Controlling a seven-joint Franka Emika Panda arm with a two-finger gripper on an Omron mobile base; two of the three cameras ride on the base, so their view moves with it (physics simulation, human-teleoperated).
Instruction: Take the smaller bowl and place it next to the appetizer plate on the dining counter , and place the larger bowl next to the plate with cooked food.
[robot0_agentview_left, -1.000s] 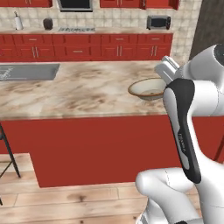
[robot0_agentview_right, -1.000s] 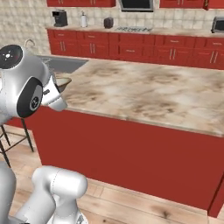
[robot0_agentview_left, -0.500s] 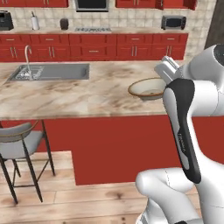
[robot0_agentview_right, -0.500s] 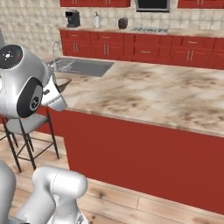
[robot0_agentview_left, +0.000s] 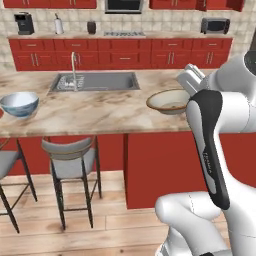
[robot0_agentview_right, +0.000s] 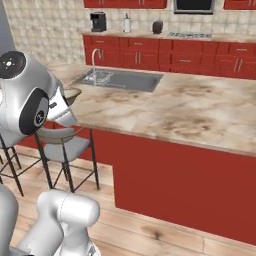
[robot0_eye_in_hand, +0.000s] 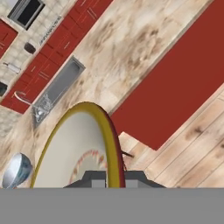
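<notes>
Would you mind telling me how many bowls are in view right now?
2. The smaller bowl is clamped at its rim in the gripper, over the dining counter. The larger bowl sits on that counter's far left end. Others may be out of frame.

The counter top looks like smooth brown stone. The sink is shiny grey metal. The floor is wood boards.
</notes>
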